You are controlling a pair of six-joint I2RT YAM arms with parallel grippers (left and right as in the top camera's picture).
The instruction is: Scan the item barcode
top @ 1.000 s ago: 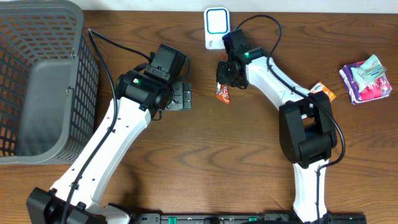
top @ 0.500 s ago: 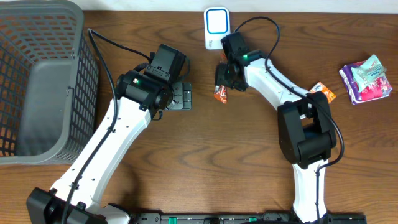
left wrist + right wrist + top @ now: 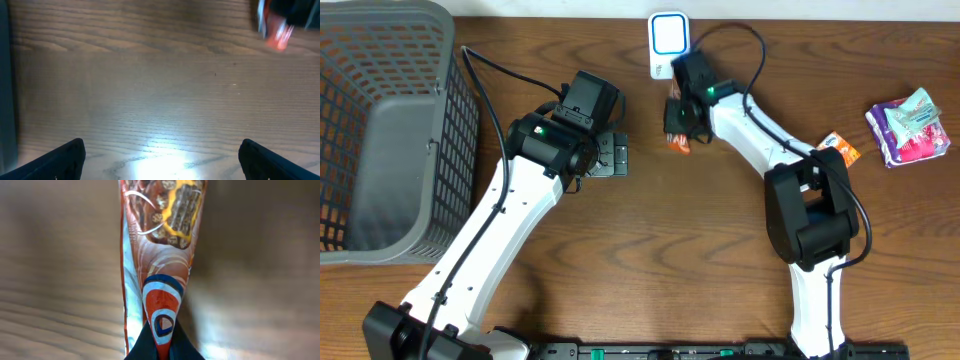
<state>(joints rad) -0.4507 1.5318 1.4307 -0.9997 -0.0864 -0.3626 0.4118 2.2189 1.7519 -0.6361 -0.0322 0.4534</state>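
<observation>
Jaws of the right gripper [image 3: 676,124] are pressed together, pinching the end of an orange-red chocolate snack wrapper [image 3: 157,255] just below the white barcode scanner [image 3: 668,42]; the left gripper [image 3: 160,161] stands spread and empty, left of the scanner. No barcode shows, so the wrapper likely needs turning until its code faces the scanner squarely

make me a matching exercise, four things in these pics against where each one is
Things:
1 grey basket
2 white scanner
3 orange snack wrapper
4 pink packet

Places:
a clamped in the right end effector
b left side of the table
c right edge
d far edge, near the middle

Pairs: 1-b; 2-d; 3-a; 4-c
</observation>
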